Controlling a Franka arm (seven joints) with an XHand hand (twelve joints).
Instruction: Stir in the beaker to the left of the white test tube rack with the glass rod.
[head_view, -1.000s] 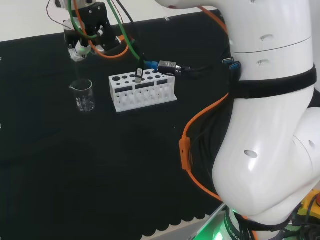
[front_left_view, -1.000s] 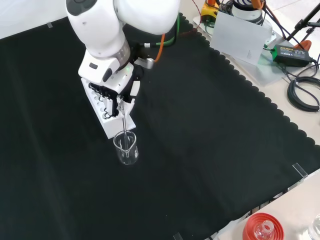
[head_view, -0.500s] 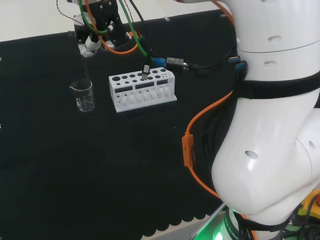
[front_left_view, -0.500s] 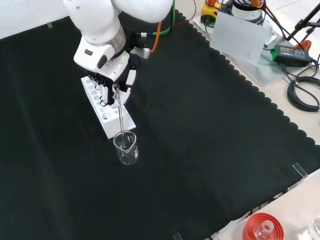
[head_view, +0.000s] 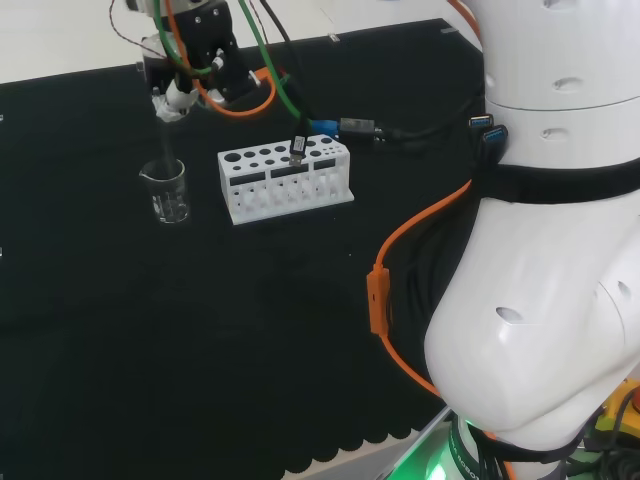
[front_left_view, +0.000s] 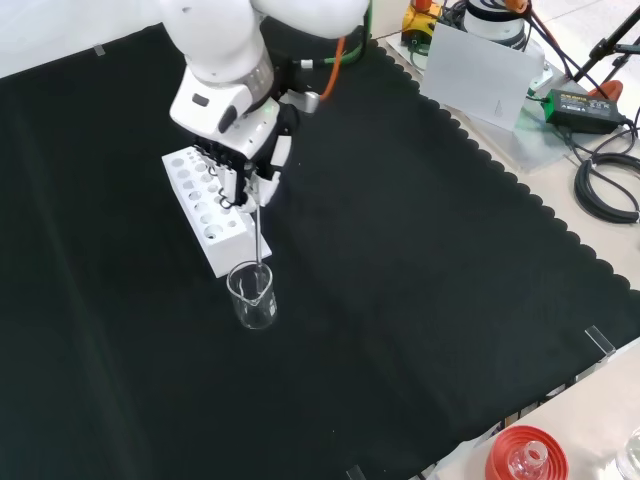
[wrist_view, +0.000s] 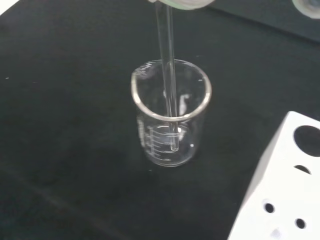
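Grasping the rod (front_left_view: 260, 232), the hand (front_left_view: 252, 160) has shifted slightly, the rod's tip still dipped inside the beaker (front_left_view: 252, 296) just beside the rack's end.

Black cloth (front_left_view: 420, 260) with a scalloped edge covers the worktop (front_left_view: 600, 290). In the front view, pale bare worktop shows beyond that edge, at right. White sheet of paper (front_left_view: 478, 75) lies at upper right, off the cloth. Black power adapter (front_left_view: 578, 104) sits just right of it, coiled black cables (front_left_view: 610, 185) below. Red ribbed ring stand (front_left_view: 526, 455) at the bottom edge, a clear glass piece resting in it.
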